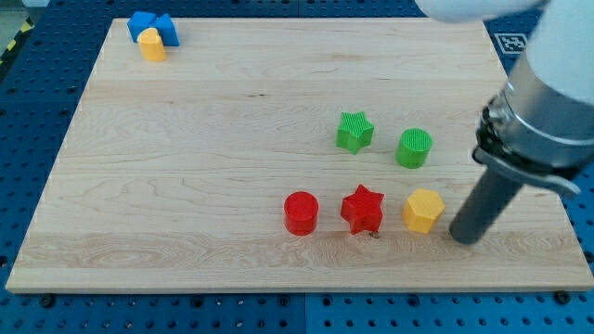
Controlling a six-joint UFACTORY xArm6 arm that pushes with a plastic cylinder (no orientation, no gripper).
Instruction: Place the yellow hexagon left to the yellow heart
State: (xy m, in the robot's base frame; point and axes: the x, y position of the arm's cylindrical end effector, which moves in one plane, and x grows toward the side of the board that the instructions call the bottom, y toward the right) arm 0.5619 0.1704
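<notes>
Wooden table [186, 186] on blue pegboard: yellow hexagon [423, 211] near its bottom right, my tip [467, 236] just right of hexagon, apart, no jaws to read; red star [362, 209] just left, yellow heart [151, 44] far top-left against blue blocks [153, 25].

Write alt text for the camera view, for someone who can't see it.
On a wooden board, my tip sits just to the view's right of the yellow hexagon, which ends a row with a red star and red cylinder. A green star and green cylinder lie above; the yellow heart rests against a blue block at the top left.
</notes>
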